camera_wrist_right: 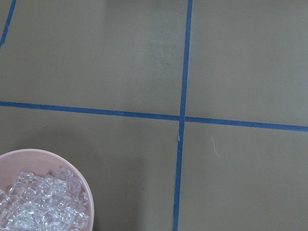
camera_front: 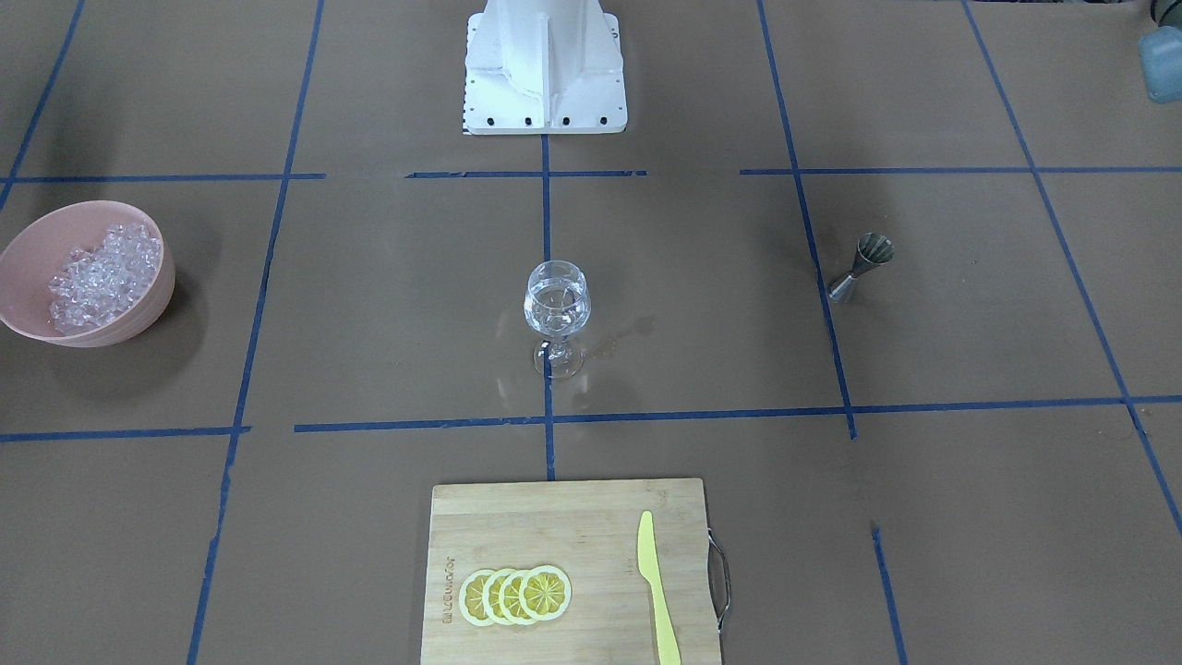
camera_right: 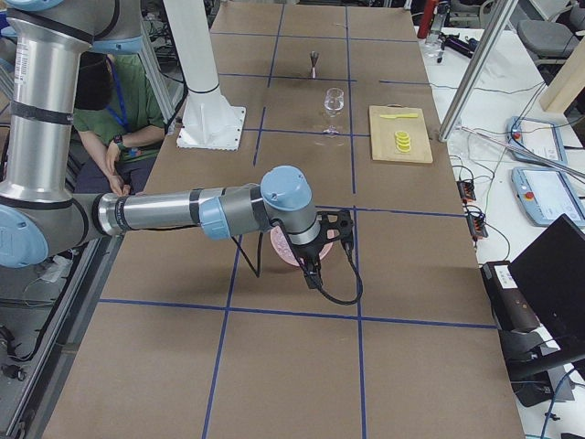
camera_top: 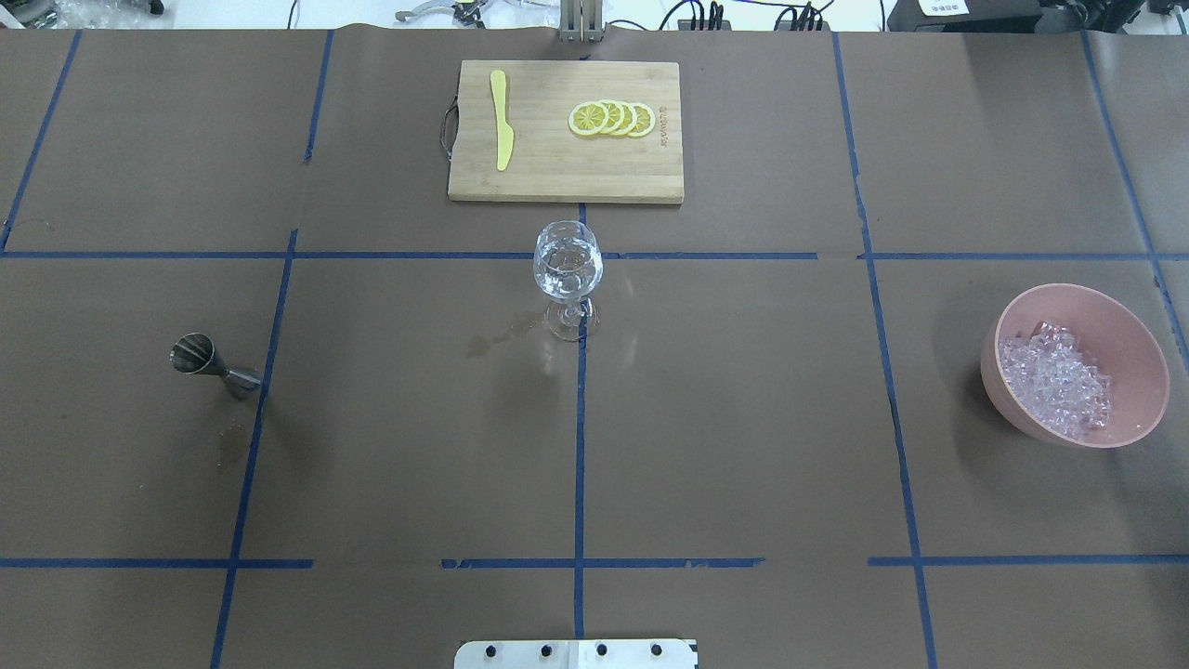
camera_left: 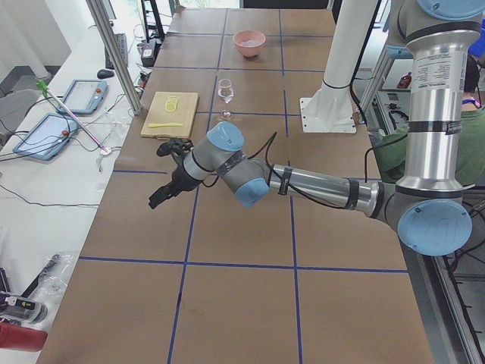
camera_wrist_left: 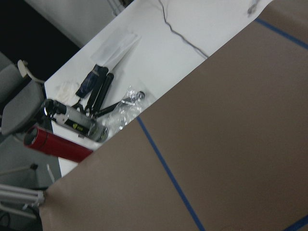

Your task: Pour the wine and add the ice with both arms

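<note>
A stemmed wine glass (camera_front: 556,300) (camera_top: 568,265) stands upright at the table's centre with clear, glinting contents; I cannot make out the wine itself. The ice (camera_front: 97,277) (camera_top: 1054,381) (camera_wrist_right: 38,211) fills a pink bowl (camera_top: 1138,353) on the robot's right. A steel jigger (camera_front: 863,266) (camera_top: 214,362) stands on the robot's left. The left gripper (camera_left: 163,193) hovers over the table's left part, far from the jigger. The right gripper (camera_right: 315,270) hangs beside the pink bowl (camera_right: 283,254). Both show only in the side views, and both are open.
A wooden cutting board (camera_top: 557,177) with lemon slices (camera_top: 613,118) and a yellow knife (camera_top: 502,121) lies beyond the glass. The white pedestal (camera_front: 545,74) stands at the robot's edge. A damp stain (camera_top: 502,334) marks the paper beside the glass. A person (camera_right: 110,110) sits behind the robot.
</note>
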`<state>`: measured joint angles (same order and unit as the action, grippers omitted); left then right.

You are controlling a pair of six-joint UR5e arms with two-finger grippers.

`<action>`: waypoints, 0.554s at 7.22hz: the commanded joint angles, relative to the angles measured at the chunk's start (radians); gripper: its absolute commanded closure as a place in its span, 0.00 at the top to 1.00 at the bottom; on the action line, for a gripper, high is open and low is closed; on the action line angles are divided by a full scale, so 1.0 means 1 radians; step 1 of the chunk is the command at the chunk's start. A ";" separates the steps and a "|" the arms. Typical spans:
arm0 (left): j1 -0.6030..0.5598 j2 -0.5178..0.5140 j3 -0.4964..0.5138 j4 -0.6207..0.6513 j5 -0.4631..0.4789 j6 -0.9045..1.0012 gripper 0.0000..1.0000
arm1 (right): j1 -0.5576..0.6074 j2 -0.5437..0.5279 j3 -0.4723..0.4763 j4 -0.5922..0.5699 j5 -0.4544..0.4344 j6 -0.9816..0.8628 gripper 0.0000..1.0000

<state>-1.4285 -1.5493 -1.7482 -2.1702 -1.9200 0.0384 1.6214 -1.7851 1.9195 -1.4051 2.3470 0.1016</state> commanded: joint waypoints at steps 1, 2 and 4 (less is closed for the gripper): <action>-0.053 -0.065 0.015 0.403 -0.022 0.006 1.00 | 0.000 -0.002 0.003 -0.002 0.002 0.003 1.00; -0.090 -0.045 0.035 0.441 -0.186 -0.008 1.00 | 0.000 -0.002 0.006 -0.002 0.009 0.004 1.00; -0.119 0.078 0.122 0.419 -0.492 0.005 1.00 | 0.000 0.000 0.030 0.000 0.052 0.071 1.00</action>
<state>-1.5317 -1.5396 -1.6605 -1.7533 -2.2599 0.0366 1.6214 -1.7862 1.9314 -1.4056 2.3760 0.1246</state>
